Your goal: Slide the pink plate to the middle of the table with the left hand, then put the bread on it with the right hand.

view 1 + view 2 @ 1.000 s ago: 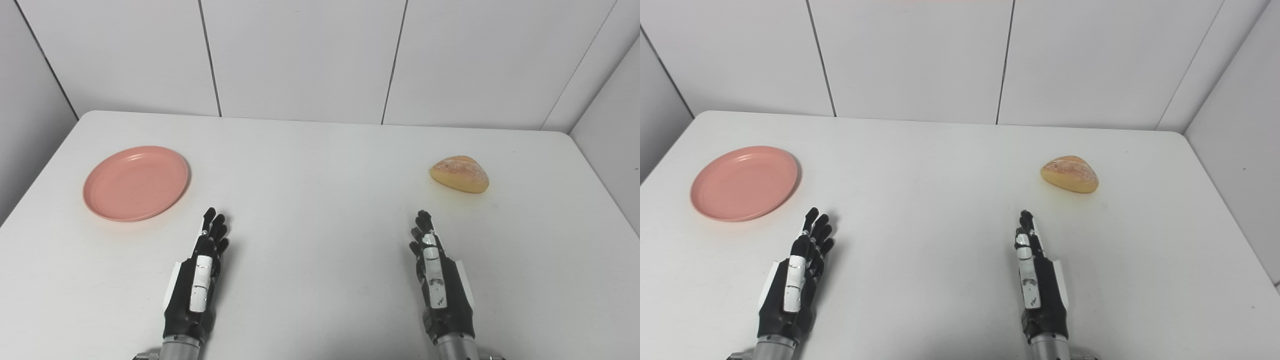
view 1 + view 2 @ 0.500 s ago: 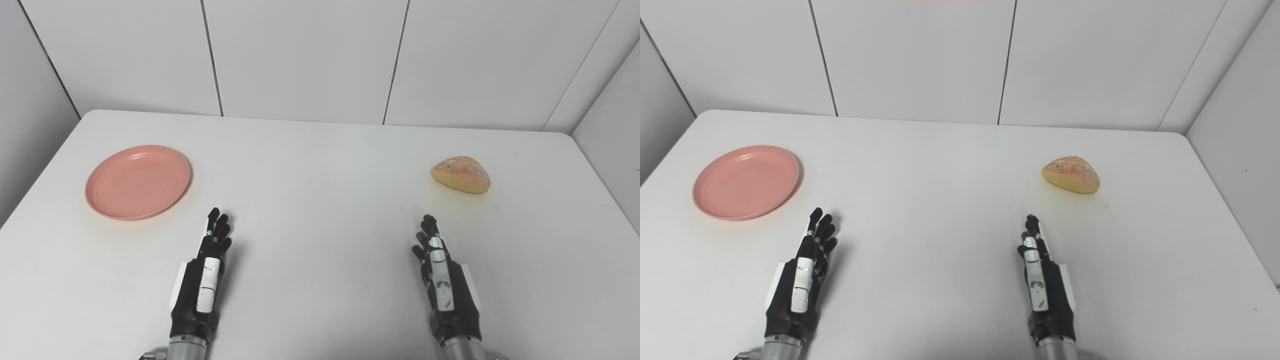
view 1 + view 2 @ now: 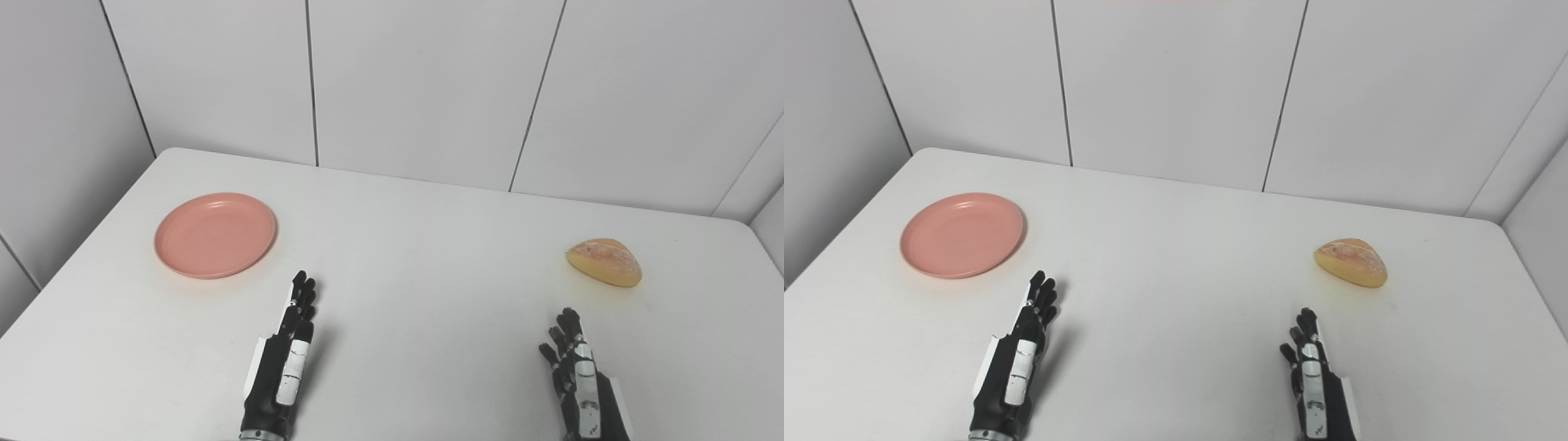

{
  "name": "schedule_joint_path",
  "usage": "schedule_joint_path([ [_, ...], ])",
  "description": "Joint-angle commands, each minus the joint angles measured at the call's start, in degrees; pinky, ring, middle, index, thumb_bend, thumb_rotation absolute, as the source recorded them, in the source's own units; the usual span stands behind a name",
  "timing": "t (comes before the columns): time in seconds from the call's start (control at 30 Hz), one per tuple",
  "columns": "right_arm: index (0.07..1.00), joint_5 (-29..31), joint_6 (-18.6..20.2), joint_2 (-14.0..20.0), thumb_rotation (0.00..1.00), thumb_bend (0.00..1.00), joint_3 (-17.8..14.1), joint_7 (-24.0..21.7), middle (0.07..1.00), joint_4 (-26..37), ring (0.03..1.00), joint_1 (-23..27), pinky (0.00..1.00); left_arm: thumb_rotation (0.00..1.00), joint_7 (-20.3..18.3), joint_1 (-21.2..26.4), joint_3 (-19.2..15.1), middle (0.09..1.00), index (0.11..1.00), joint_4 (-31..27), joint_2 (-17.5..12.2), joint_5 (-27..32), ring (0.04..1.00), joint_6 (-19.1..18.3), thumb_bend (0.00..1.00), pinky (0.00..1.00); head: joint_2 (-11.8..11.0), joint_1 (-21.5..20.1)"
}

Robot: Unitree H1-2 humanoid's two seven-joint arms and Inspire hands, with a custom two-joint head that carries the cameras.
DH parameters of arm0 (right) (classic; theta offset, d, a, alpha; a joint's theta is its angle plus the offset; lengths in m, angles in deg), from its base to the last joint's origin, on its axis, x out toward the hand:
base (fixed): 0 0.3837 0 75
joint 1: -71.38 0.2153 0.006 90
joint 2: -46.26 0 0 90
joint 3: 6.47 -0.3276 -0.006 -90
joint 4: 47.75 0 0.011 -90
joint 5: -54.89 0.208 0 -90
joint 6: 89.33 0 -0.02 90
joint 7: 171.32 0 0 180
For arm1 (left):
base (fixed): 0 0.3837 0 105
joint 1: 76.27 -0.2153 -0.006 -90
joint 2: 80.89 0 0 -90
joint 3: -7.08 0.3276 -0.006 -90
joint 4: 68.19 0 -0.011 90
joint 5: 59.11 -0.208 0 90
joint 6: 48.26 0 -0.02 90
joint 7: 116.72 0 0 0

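- Whole view has shifted since a second ago: camera movement, not movement of objects.
- Round pink plastic plate (image 3: 215, 234) remains at the far left of the white surface (image 3: 416, 245), not yet slid.
- Golden crusty bread roll (image 3: 604, 262) remains at the right, untouched.
- Left robot hand (image 3: 285, 361) is held on edge, fingers extended and holding nothing, short of the plate.
- Right robot hand (image 3: 580, 383) likewise extended and empty, near the bread.
- Judgement: task not begun.
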Motion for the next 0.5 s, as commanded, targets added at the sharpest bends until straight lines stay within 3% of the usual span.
schedule_joint_path([
  [0.0, 0.987, 0.4, -1.3, 0.7, 1.0, 0.72, -0.7, -0.5, 1.0, -1.6, 1.0, 0.4, 1.0, 1.0, 0.5, 1.4, 1.4, 1.0, 1.0, 3.9, 2.9, -0.6, 1.0, 0.4, 0.72, 1.0, -0.7, 0.6],
  [0.23, 0.982, 0.5, -3.0, 1.0, 1.0, 0.73, -1.2, -0.9, 1.0, -4.3, 1.0, 1.1, 1.0, 1.0, 1.8, 1.8, 1.9, 0.995, 1.0, 5.9, 3.2, -2.4, 1.0, 2.1, 0.74, 1.0, -3.2, 1.2],
  [0.47, 0.979, 0.4, -4.1, 0.5, 1.0, 0.75, -1.1, -1.0, 1.0, -5.6, 1.0, 1.5, 1.0, 0.99, 1.5, 2.1, 1.6, 1.0, 1.0, 6.9, 2.7, -1.3, 1.0, 3.1, 0.74, 1.0, -3.6, 0.5],
])
